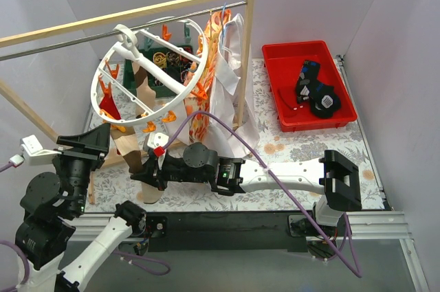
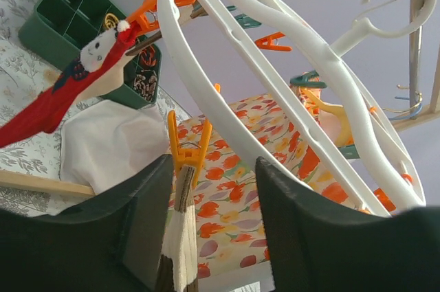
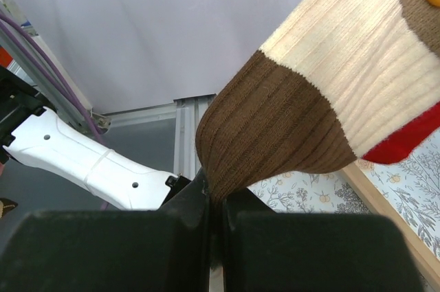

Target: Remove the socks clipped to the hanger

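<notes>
Floral table (image 1: 289, 148): black socks (image 1: 316, 89) sit in the red bin (image 1: 295, 46), red sock (image 2: 55, 99) and tan-and-brown sock (image 3: 289, 113) remain clipped to the hanger (image 2: 302, 48), right gripper (image 3: 214, 216) clamped on the latter's brown band, left gripper (image 2: 213, 168) wide around its orange clip (image 2: 187, 151).

Clipped tan sock (image 2: 180, 244) w/in L gripper (image 2: 214, 168)

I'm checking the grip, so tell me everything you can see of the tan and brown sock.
The tan and brown sock is ribbed knit, banded in cream and brown. It hangs from an orange clip on the white hanger. The right gripper has its jaws shut on a brown band; the left gripper stands open around the clipped top.
</notes>
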`<state>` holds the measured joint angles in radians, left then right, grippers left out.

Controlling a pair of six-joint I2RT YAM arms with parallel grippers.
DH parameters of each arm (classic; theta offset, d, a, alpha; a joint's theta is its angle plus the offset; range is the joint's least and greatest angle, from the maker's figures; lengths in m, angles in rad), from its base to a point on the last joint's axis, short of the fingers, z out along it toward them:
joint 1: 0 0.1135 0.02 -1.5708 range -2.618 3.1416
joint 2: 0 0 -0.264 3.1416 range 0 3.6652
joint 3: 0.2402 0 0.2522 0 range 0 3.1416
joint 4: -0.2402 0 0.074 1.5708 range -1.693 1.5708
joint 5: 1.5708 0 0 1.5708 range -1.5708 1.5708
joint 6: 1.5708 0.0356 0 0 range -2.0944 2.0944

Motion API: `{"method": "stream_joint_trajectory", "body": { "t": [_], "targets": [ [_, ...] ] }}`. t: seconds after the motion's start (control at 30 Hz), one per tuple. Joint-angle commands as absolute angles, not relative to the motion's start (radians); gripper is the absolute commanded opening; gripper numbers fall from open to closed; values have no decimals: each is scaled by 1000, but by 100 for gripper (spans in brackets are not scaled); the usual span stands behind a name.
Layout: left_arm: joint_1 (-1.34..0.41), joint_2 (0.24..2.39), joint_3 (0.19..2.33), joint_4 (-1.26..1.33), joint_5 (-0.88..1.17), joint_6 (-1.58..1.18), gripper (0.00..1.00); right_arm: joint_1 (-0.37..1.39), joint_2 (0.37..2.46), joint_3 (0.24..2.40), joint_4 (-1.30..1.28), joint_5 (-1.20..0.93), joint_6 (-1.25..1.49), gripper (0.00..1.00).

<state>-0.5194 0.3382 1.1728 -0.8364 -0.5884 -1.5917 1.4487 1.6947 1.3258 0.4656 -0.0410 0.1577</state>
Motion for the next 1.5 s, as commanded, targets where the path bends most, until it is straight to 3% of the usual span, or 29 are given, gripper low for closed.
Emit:
{"method": "stream_joint_trajectory", "body": {
  "t": [0.0, 0.4, 0.67, 1.33, 1.47],
  "targets": [
    [-520, 379, 1183, -841, -620, -1607, 46, 1453, 1641, 1316, 500, -41, 158, 1],
    [-520, 296, 1173, -868, -601, -1663, 41, 1453, 1634, 1313, 500, -37, 149, 1],
    [-522, 301, 1166, -858, -638, -1628, 50, 1453, 1634, 1313, 502, -48, 156, 1],
    [-560, 376, 1109, -710, -706, -1546, 51, 1453, 1611, 1292, 502, -48, 158, 1],
    [-569, 373, 1082, -681, -706, -1551, 45, 1453, 1605, 1284, 503, -44, 156, 1]
  ]
}}
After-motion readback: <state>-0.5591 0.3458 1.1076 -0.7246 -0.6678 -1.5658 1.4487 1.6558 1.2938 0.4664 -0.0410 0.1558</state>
